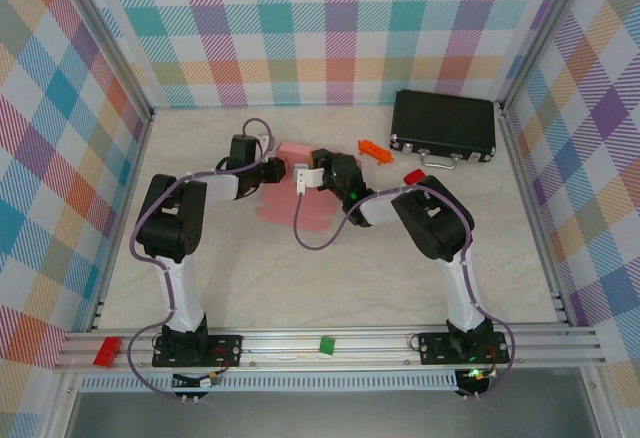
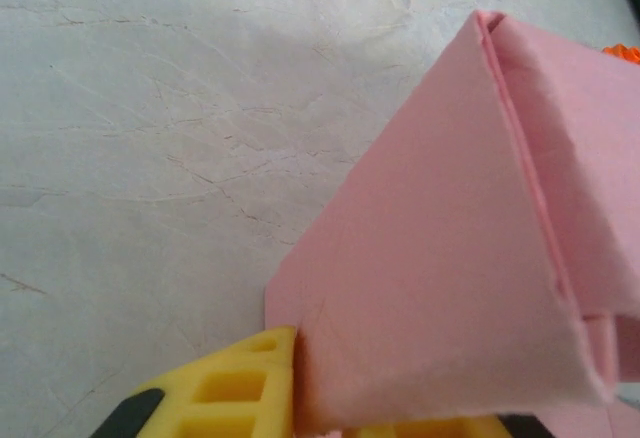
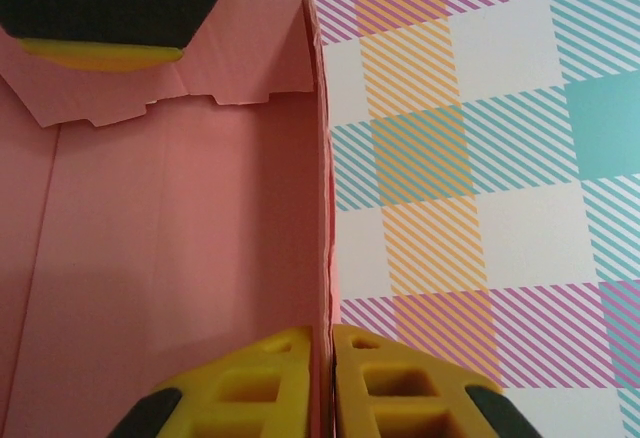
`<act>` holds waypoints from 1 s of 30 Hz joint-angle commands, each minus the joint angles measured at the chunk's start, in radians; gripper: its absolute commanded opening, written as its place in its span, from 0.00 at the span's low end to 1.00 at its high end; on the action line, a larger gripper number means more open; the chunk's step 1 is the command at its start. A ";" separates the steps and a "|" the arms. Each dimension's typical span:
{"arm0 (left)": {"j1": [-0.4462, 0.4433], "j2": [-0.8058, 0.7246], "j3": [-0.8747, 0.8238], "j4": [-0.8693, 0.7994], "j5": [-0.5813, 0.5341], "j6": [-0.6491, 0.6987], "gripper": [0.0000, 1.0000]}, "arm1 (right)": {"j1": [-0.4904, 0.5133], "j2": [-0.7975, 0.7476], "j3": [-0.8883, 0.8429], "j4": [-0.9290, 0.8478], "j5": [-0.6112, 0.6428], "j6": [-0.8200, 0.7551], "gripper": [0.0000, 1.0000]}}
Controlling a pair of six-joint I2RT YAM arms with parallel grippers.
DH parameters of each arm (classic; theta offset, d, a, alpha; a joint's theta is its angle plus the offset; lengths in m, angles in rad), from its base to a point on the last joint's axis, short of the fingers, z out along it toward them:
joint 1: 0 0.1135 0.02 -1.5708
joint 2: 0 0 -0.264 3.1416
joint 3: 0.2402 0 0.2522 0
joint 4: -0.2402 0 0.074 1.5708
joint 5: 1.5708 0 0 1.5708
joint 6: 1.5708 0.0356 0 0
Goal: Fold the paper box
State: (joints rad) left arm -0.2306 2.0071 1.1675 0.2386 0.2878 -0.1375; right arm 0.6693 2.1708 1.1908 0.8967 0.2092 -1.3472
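Legible text, labels, brands, numbers, signs: none. Surfaces checked: paper box (image 1: pixel 283 208), centre of the frame, plain pink card, unprinted where visible; black case (image 1: pixel 445 126), upper right, any marking too small to read.

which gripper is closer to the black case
Right, narrowly. The right gripper pinches a wall of the pink paper box, left of the black case. The left gripper holds the box just beyond it, further left of the case.
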 commanded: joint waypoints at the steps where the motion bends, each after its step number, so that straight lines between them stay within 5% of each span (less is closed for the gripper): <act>1: -0.018 -0.038 -0.005 0.028 0.000 0.016 0.11 | 0.016 0.031 0.015 -0.029 -0.010 0.011 0.15; 10: -0.032 -0.066 -0.027 0.004 -0.025 0.084 0.02 | 0.017 0.031 0.017 -0.008 -0.006 0.015 0.22; 15: -0.032 -0.100 -0.066 0.012 -0.051 0.098 0.02 | 0.018 0.021 0.000 0.048 0.002 0.022 0.46; 21: -0.036 -0.123 -0.082 0.006 -0.087 0.088 0.02 | 0.024 -0.015 -0.026 0.072 0.025 0.032 0.63; 30: -0.067 -0.164 -0.128 0.009 -0.156 0.098 0.02 | 0.057 -0.139 -0.096 0.036 0.091 0.074 0.77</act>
State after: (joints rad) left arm -0.2844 1.8923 1.0595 0.2382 0.1658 -0.0574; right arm 0.7033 2.1174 1.1038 0.9165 0.2577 -1.3159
